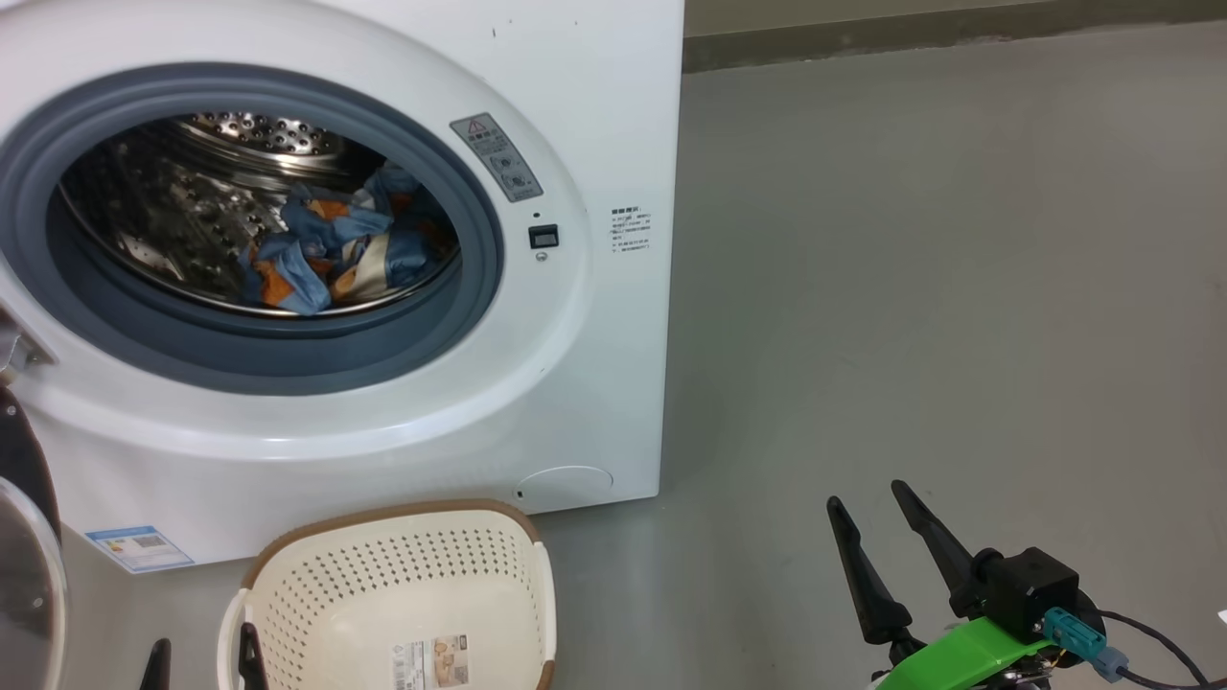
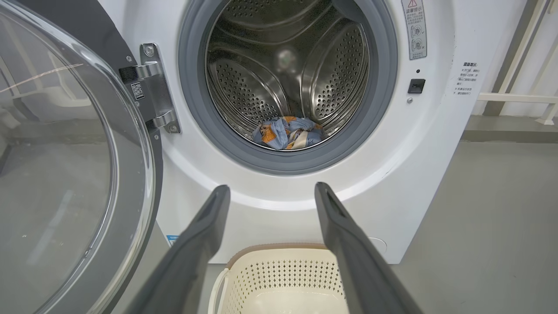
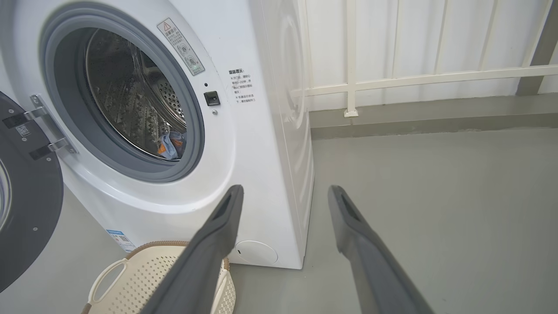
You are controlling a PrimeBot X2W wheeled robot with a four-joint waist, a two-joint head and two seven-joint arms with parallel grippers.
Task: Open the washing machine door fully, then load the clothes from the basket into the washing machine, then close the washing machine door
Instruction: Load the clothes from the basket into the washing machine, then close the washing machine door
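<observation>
We see the big white boxy front-loading washing machine (image 1: 594, 144) w/ its large round glossy black washing machine door (image 2: 56, 174) swung wide open to the left, glass bowl facing out, metal hinge (image 2: 152, 87) showing. The soft light-blue clothes (image 1: 335, 249) w/ orange-brown print lie at the bottom of the perforated steel drum (image 2: 244, 87), behind the grey rubber gasket (image 1: 288, 364). The small cream-white perforated plastic basket (image 1: 383, 575) sits on the grey floor (image 1: 911, 240) just in front of the machine, paper label (image 1: 431, 661) on its bottom. Our left gripper (image 2: 271, 189) hangs at the basket's left side, fingers spread wide, nothing btw them. Our right gripper (image 3: 286, 189), off to the right over the floor, is likewise wide apart & holds nothing.
</observation>
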